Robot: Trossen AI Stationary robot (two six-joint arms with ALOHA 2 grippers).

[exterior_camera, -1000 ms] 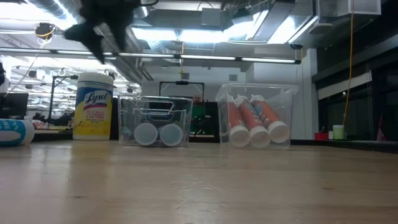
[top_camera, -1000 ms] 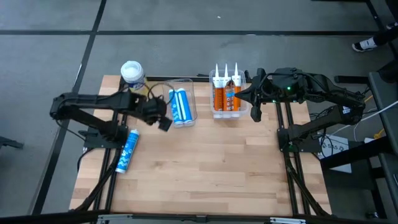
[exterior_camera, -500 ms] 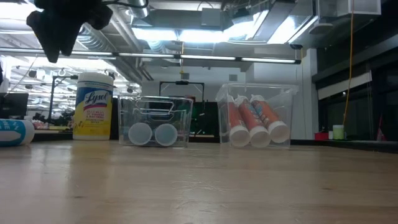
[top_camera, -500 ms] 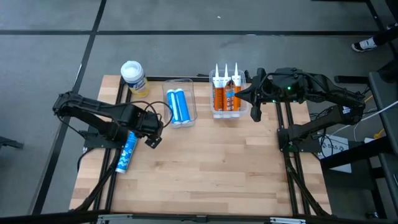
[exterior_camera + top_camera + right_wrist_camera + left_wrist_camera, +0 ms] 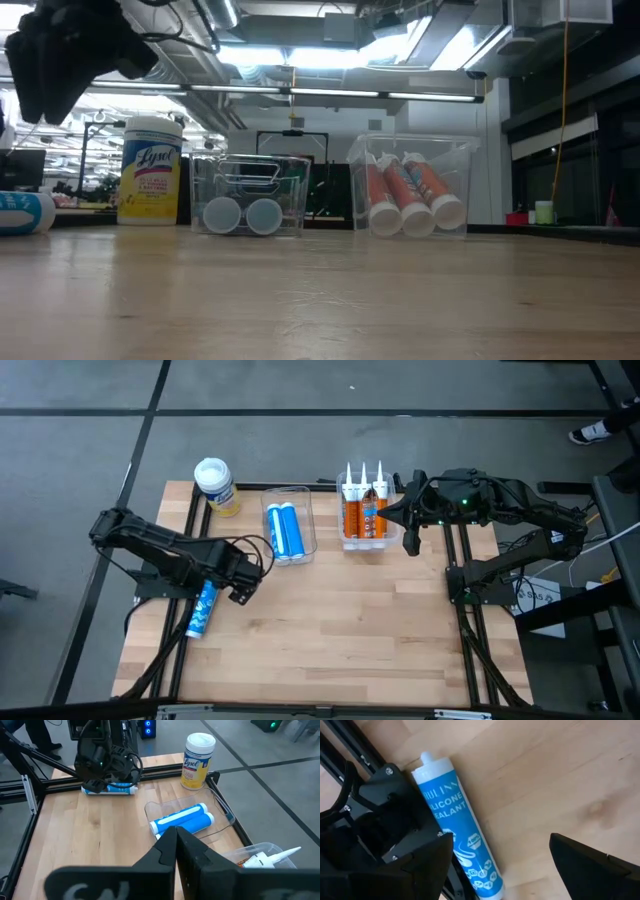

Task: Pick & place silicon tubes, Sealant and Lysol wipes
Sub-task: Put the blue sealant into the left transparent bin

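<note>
The left gripper (image 5: 240, 588) is being held above the table (image 5: 340, 630) with its fingers spread wide and nothing between them, just beside a loose blue silicone tube (image 5: 460, 830) that is lying flat on the wood near the table's left edge. In the left wrist view the tube's white nozzle end is seen pointing away from the fingers.

A clear bin (image 5: 305, 520) is seen near the table's back edge, with two more blue tubes (image 5: 286, 530) being kept in it side by side. To its right, a second clear bin (image 5: 392, 538) is being filled by three orange sealant cartridges (image 5: 364, 510).

The Lysol wipes (image 5: 213, 482) are standing upright at the back left corner, outside both bins.

The right gripper (image 5: 412, 538) is being held beside the sealant bin, fingers pressed together and empty.
</note>
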